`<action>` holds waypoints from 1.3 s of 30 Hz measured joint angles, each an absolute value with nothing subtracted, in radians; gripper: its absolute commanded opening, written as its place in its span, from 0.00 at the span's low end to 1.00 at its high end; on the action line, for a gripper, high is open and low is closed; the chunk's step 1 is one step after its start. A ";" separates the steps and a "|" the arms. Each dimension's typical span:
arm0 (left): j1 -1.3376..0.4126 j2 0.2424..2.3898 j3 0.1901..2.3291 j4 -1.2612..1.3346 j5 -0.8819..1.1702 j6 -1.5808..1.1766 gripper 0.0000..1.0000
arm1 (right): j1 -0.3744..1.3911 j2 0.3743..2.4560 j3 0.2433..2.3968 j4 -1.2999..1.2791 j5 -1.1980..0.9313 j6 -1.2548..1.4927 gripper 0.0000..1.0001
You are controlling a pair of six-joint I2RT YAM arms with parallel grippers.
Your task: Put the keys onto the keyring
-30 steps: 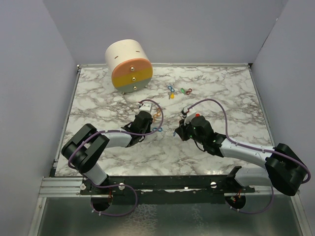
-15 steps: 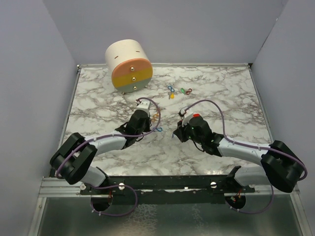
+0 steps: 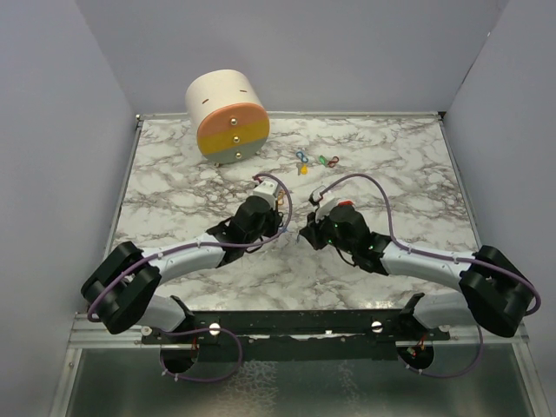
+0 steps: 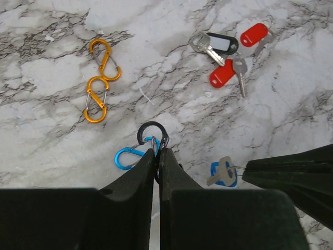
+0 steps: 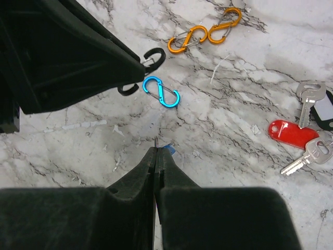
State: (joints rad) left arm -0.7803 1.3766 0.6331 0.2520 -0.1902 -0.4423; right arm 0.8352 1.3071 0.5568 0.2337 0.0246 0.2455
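My left gripper is shut on a black S-shaped clip and holds it over the marble. My right gripper is shut on the thin ring of a silver key with a blue tag; only the ring wire and a corner of the tag show in the right wrist view. The black clip hangs a short way from the right fingertips. In the top view the two grippers, left and right, nearly meet at mid-table. More keys with red tags and a black tag lie beyond.
A blue S-clip lies on the table under the left fingers. Two orange S-clips lie to the left. Small coloured pieces lie further back, too small to tell apart. A round cream and orange drawer box stands at the back left.
The left arm has reached right and up with the black clip. The right gripper has edged left. The two grippers are now closer together.
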 measured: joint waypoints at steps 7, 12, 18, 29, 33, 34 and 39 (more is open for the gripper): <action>-0.838 1.377 0.675 0.247 -0.191 -0.454 0.00 | 0.844 1.323 0.571 0.239 0.025 0.234 0.01; -0.859 1.387 0.695 0.242 -0.191 -0.458 0.00 | 0.844 1.327 0.571 0.240 0.029 0.230 0.01; -0.872 1.414 0.712 0.210 -0.192 -0.458 0.00 | 0.844 1.327 0.571 0.241 0.046 0.230 0.01; -0.873 1.448 0.746 0.177 -0.191 -0.458 0.00 | 0.844 1.327 0.571 0.257 0.081 0.230 0.01; -0.873 1.458 0.746 0.167 -0.190 -0.458 0.00 | 0.844 1.327 0.571 0.264 0.087 0.229 0.01; -0.873 1.460 0.747 0.165 -0.189 -0.458 0.00 | 0.844 1.327 0.571 0.264 0.089 0.230 0.01; -0.875 1.473 0.760 0.154 -0.182 -0.457 0.00 | 0.844 1.327 0.571 0.264 0.090 0.229 0.01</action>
